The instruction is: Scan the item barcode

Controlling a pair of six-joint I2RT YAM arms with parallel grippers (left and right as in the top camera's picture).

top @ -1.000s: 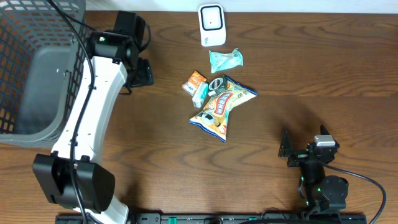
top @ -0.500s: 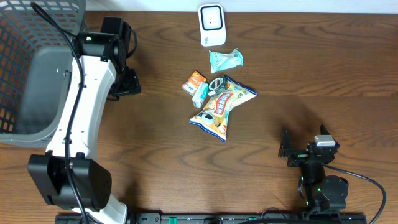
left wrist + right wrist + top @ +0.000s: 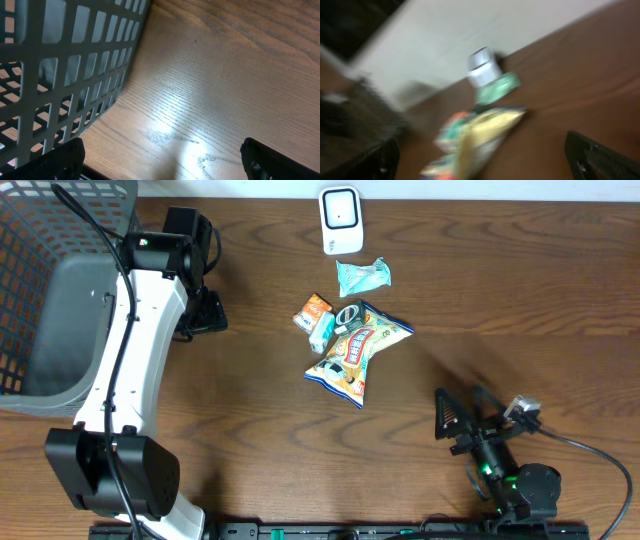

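Wooden table [image 3: 520, 290] carries one scanner [image 3: 340, 220], one basket [image 3: 60, 330], one chip bag [image 3: 357, 352]; left claw [image 3: 165, 167] and right claw [image 3: 462, 416] gape empty.

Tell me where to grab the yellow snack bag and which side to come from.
Probably best: take the snack bag by its lower sealed edge, from above on the side facing the open right gripper. It lies flat and slanted; that end is clear of other items, while small packs crowd its upper left.
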